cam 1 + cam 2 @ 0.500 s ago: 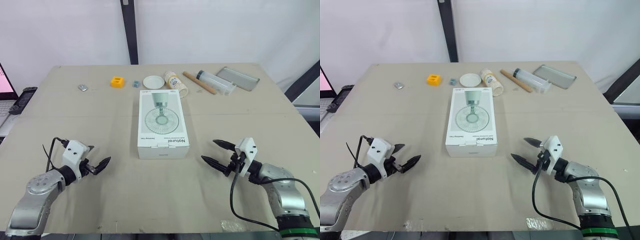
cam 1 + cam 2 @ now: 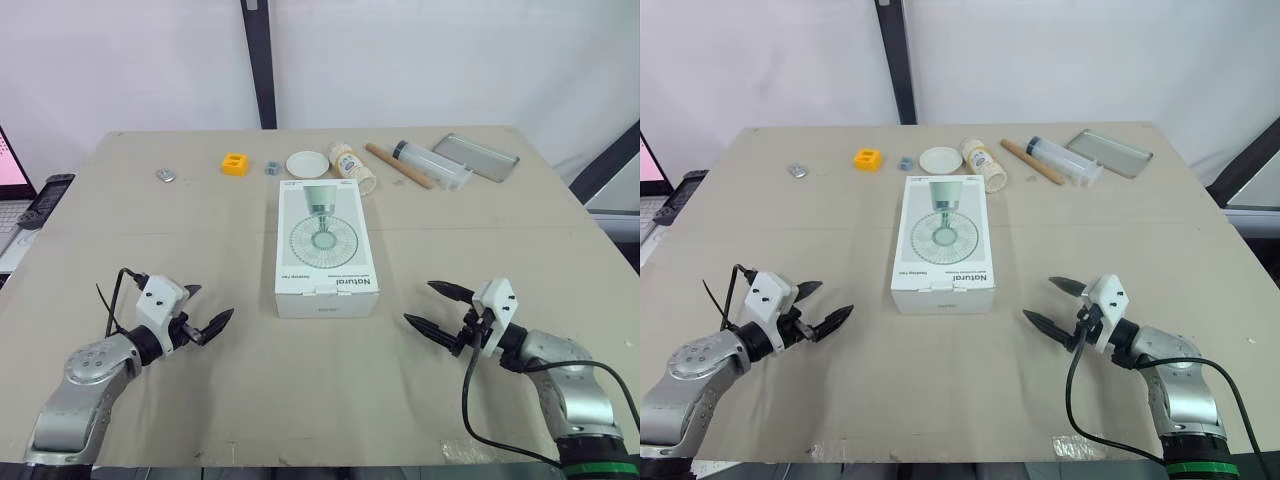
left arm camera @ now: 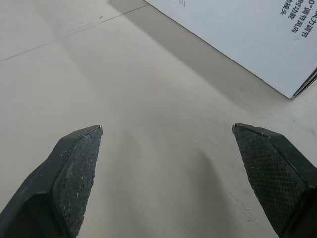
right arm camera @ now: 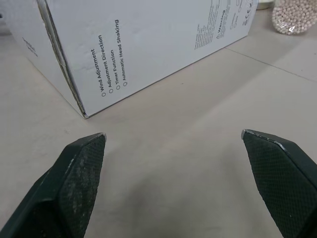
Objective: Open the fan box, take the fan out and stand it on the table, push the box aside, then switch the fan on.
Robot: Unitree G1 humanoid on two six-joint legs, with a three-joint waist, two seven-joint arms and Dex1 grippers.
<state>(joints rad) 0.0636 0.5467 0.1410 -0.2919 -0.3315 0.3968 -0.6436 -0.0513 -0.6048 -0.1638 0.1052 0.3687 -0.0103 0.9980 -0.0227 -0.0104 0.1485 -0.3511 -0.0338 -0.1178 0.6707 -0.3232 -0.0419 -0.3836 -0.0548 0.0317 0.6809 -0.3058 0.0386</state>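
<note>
Both grippers hang low over the near part of the table with their black fingers spread wide and nothing between them. The left gripper (image 2: 210,303) is off the box's near-left corner and the right gripper (image 2: 418,302) off its near-right corner, each near the box but not touching it. The one fan box (image 2: 325,245) lies flat in the middle of the table (image 2: 480,235), picture side up, and looks closed.

By my reckoning nothing of the job is done yet: opening the box, lifting the fan out, standing it up, pushing the box aside and switching on all remain.

Along the far edge I count one of each:
- a small grey piece (image 2: 166,176)
- a yellow block (image 2: 234,163)
- a small blue-grey piece (image 2: 271,168)
- a white dish (image 2: 306,163)
- a jar of beads (image 2: 352,166) on its side
- a wooden stick (image 2: 398,165)
- a clear tube (image 2: 432,165)
- a metal tray (image 2: 477,157)
</note>
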